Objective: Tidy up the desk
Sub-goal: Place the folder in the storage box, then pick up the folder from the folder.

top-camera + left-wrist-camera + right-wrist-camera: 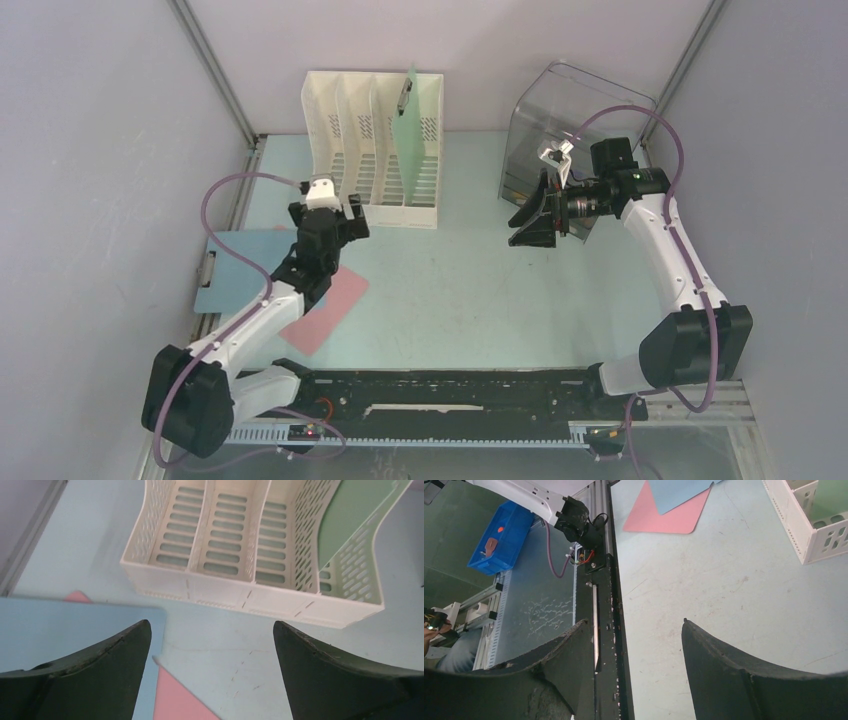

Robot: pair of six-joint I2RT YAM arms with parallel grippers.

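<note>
The pale mint desk (pixel 470 290) holds a blue clipboard (pixel 240 268) at its left edge, lying over a pink sheet (pixel 325 305). A green clipboard (pixel 410 125) stands in the right-hand slot of a white file rack (pixel 365 150) at the back. My left gripper (pixel 328 213) hovers open and holds nothing. It is just in front of the rack (pixel 250 545), with the blue clipboard (pixel 75 625) and pink sheet (pixel 180 700) below it. My right gripper (pixel 522 222) is open and holds nothing, pointing left above the desk (pixel 724 580) at right of centre.
A clear plastic box (pixel 575 125) stands at the back right behind the right arm. A black rail (pixel 450 395) runs along the near edge. Grey walls and metal posts enclose the left, back and right sides. A blue bin (pixel 499 535) sits off the table.
</note>
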